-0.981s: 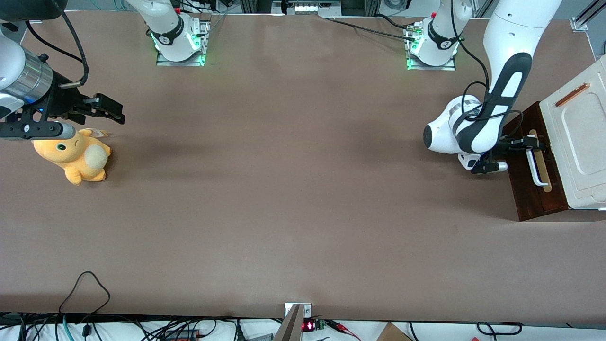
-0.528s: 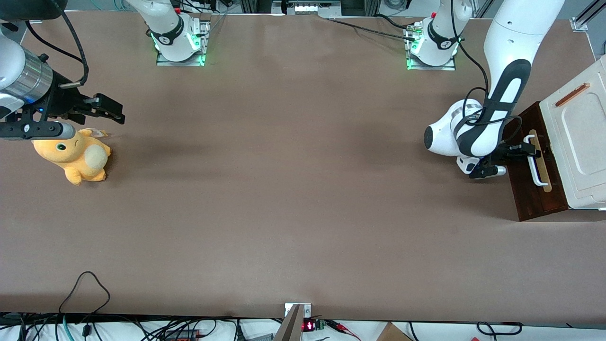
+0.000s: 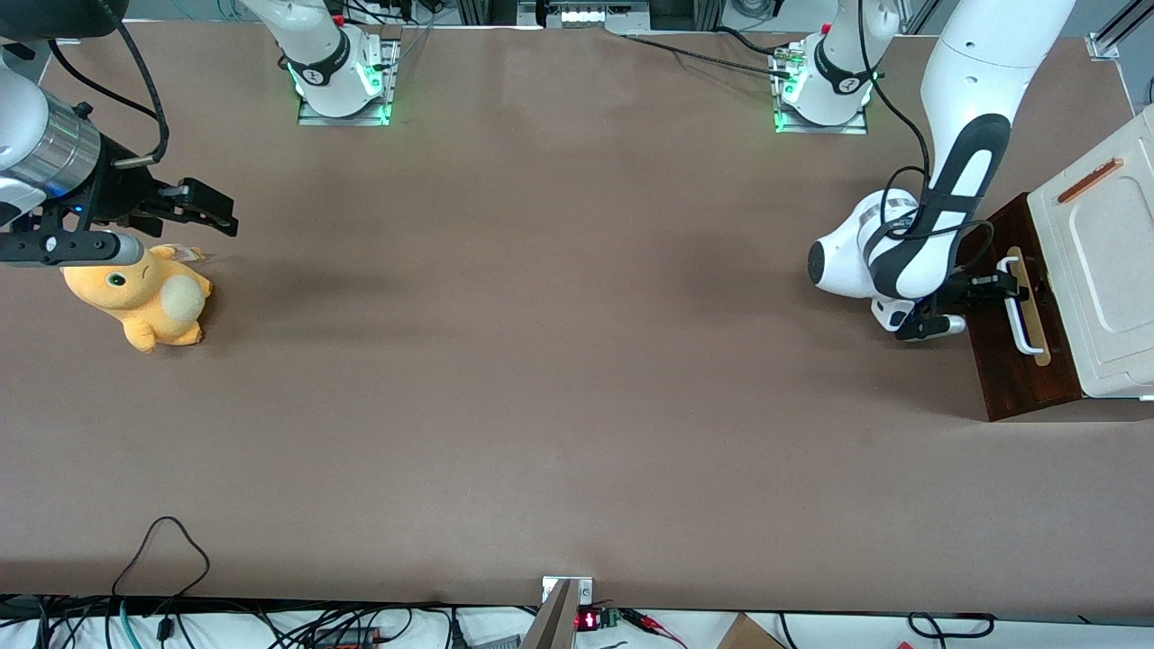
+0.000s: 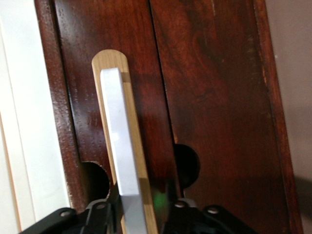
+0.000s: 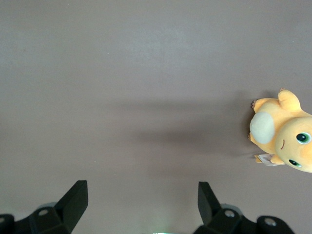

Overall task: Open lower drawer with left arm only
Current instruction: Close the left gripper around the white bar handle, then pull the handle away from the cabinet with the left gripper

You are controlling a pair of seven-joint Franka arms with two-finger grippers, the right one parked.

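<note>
The lower drawer point(image 3: 1001, 370) is a dark brown front at the working arm's end of the table, under the cream-white cabinet top point(image 3: 1100, 261). Its white bar handle point(image 3: 1019, 317) lies on a pale wood strip. The left arm reaches down to it, and its gripper point(image 3: 999, 287) sits at the end of the handle farther from the front camera. In the left wrist view the gripper point(image 4: 139, 207) straddles the handle point(image 4: 119, 146). One black finger point(image 4: 108, 209) is against the bar. A gap showing the wood strip separates the bar from the second finger. The drawer front point(image 4: 83, 97) looks flush.
A copper bar point(image 3: 1089, 180) sits on the cabinet top. An orange plush toy point(image 3: 144, 297) lies toward the parked arm's end of the table. Two arm bases point(image 3: 820, 90) stand at the table edge farthest from the front camera. Cables hang along the nearest edge.
Over the last second the gripper slid a little along the handle toward the front camera and slightly away from the cabinet. It has barely moved in the last half second.
</note>
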